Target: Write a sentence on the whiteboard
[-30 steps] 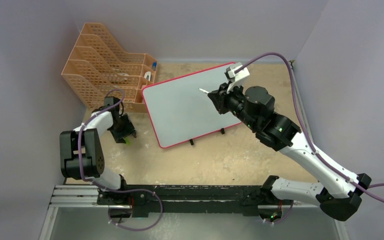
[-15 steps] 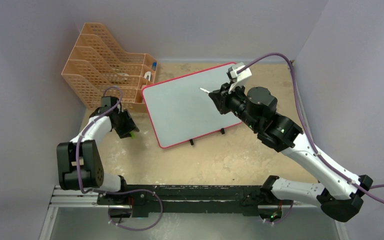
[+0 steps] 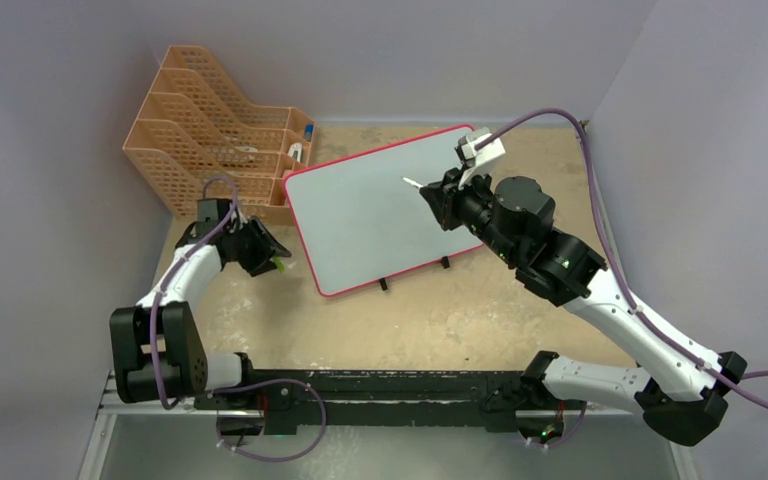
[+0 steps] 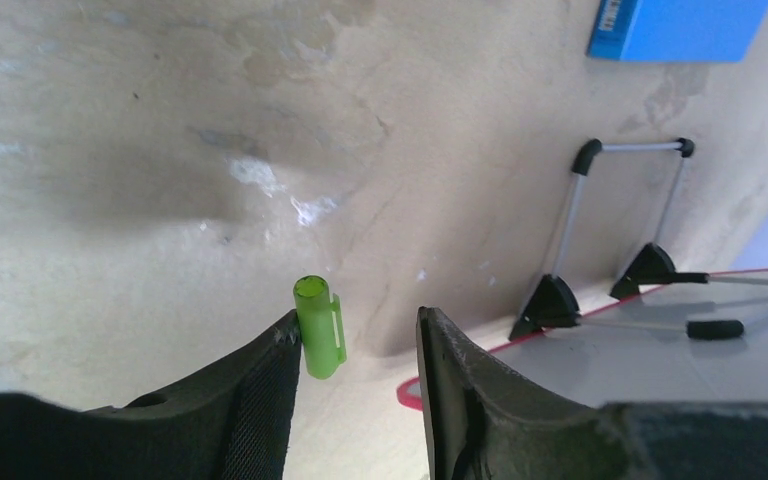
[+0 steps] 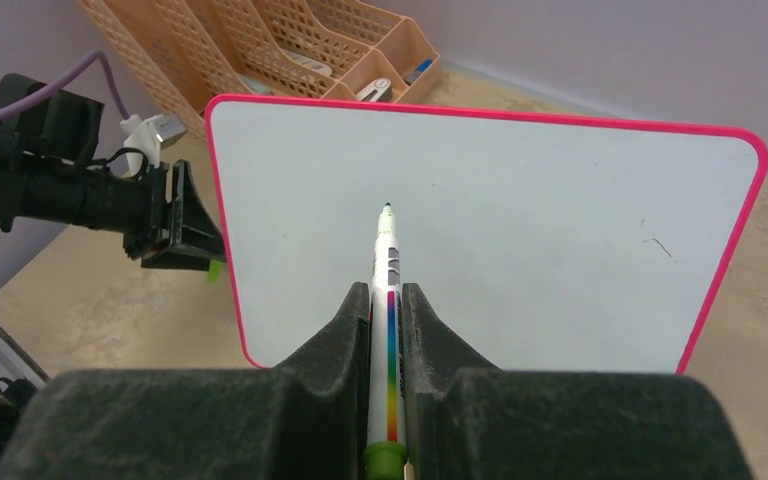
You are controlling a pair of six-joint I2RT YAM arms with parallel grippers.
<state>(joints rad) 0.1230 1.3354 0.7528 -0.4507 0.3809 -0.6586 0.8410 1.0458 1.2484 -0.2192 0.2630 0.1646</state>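
The whiteboard (image 3: 375,215) with its pink-red frame stands tilted on black feet; its face (image 5: 520,230) is blank apart from a tiny dark mark, and no green sentence shows. My right gripper (image 3: 432,196) (image 5: 386,288) is shut on a white rainbow-striped marker (image 5: 384,270), tip close to the board's middle. My left gripper (image 3: 266,250) (image 4: 357,318) is open by the board's lower left corner (image 4: 660,340). A green marker cap (image 4: 319,327) (image 3: 278,264) rests against its left finger, apart from the right one.
An orange file rack (image 3: 215,130) (image 5: 290,40) stands at the back left, close behind the left gripper. A blue folder (image 4: 675,28) lies behind the board. The board's wire stand and black feet (image 4: 550,300) sit on the sandy table top.
My left gripper has swung up and right toward the board's left edge, the green cap staying at its finger. The right gripper and marker have barely shifted.
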